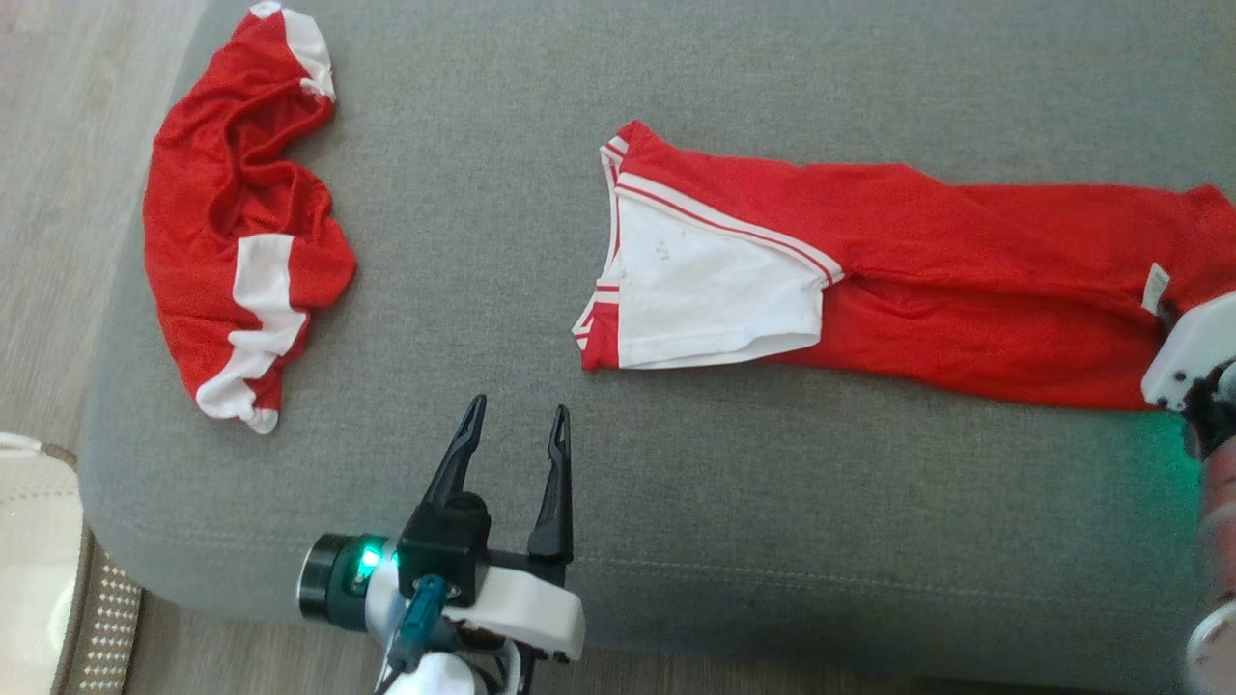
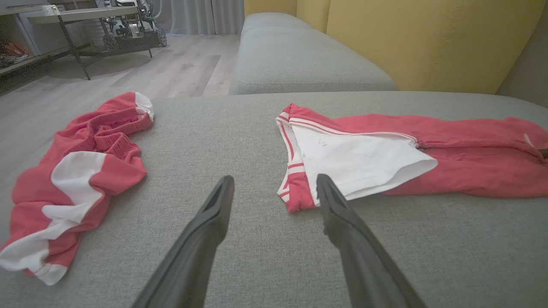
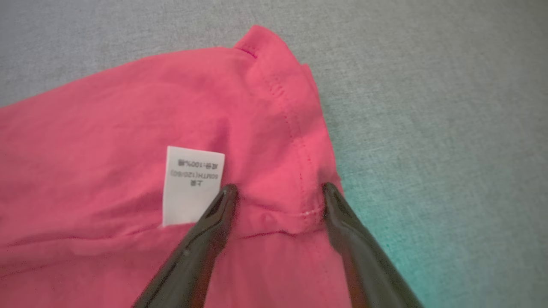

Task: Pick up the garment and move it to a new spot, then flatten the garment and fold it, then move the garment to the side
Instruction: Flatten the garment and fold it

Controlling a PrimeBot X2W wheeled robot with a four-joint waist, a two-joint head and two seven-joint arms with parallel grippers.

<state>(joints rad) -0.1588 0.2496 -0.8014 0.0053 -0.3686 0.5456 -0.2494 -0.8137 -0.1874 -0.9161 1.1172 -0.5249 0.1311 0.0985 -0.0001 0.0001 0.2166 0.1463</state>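
The garment (image 1: 966, 280) is a red shirt with a white sleeve, lying in a long narrow band across the grey cushion (image 1: 483, 193). My right gripper (image 3: 278, 187) is open over its right end, fingers astride the stitched hem beside a white care label (image 3: 192, 184); nothing is pinched, and I cannot tell whether the tips touch the cloth. In the head view its white wrist housing (image 1: 1193, 352) sits at the right edge. My left gripper (image 1: 519, 407) is open and empty, hovering near the cushion's front edge, just short of the garment's (image 2: 449, 149) sleeve end.
A crumpled pair of red and white shorts (image 1: 232, 241) lies at the cushion's left end. Wooden floor (image 1: 58, 193) runs along the left. A yellow backrest (image 2: 428, 38), a second grey cushion (image 2: 295, 60) and a table (image 2: 81, 17) stand beyond.
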